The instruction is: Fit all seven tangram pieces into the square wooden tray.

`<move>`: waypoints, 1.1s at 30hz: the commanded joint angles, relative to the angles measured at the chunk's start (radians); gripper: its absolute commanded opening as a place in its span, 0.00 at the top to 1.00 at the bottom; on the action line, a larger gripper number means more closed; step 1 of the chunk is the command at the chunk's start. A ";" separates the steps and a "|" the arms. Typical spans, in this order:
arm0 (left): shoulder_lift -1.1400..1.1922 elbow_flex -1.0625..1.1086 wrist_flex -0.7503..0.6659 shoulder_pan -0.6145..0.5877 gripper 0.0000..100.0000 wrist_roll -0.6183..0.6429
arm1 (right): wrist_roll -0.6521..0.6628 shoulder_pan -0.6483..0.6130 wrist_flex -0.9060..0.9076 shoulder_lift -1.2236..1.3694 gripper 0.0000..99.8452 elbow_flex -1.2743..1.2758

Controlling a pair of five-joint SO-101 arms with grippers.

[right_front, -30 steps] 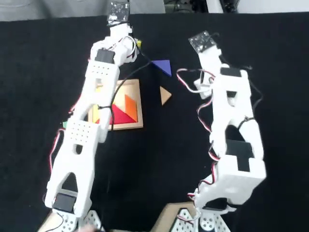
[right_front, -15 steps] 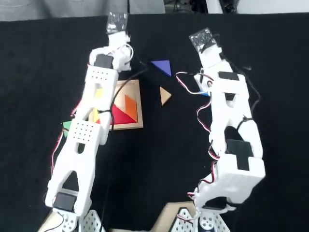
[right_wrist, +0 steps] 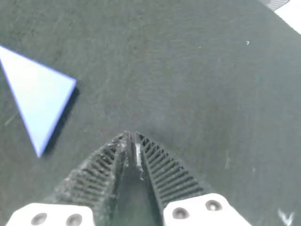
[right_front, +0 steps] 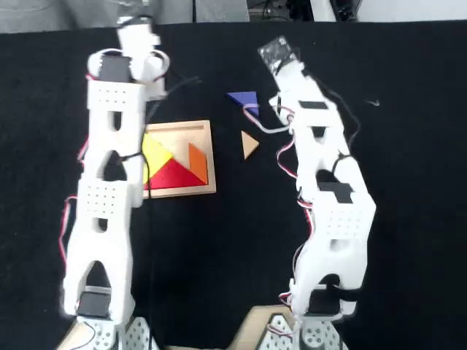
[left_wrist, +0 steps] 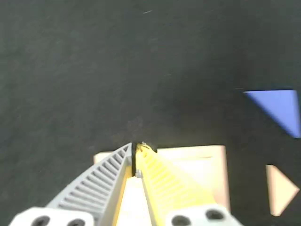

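Both arms have swung leftward across the high view since a second ago. The left arm, which lay slanted over the square wooden tray, now stands straighter along its left edge and uncovers more of the floor. The right arm has carried the right gripper up beside the flat blue triangular piece. That pincer is clenched on nothing, its ribbed tips meeting just off the blue edge. The left gripper is likewise clenched and empty, poised past the tray's far rim.

The step in hand looks like fetching the blue piece. To do it well, the right pincer should release before it descends and straddle the triangle across two edges rather than a corner. It should sit low enough to catch the thin slab, which may otherwise skid on the black cloth. The left arm would do best to stay clear of the tray mouth.

The tray lies flat on the cloth between the arms, nearer the left one. It holds a yellow triangle, a red triangle and an orange piece packed together, with a strip of bare wood along its far side. A small pale wooden triangle lies just beside the tray, apart from the blue one.
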 commanded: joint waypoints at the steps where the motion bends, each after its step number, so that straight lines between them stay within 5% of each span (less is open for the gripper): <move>1: -0.072 -0.058 0.046 -0.073 0.97 0.009 | 0.018 -0.051 0.066 0.028 0.99 -0.170; 13: -0.038 -0.058 0.048 -0.107 0.97 0.003 | 0.146 -0.051 -0.147 0.137 0.99 -0.077; 23: -0.041 -0.051 0.048 -0.120 0.97 0.009 | 0.278 -0.048 -0.158 0.143 0.99 -0.035; 33: -0.051 -0.056 0.049 -0.097 0.97 0.002 | 0.259 -0.021 -0.219 0.142 0.99 -0.038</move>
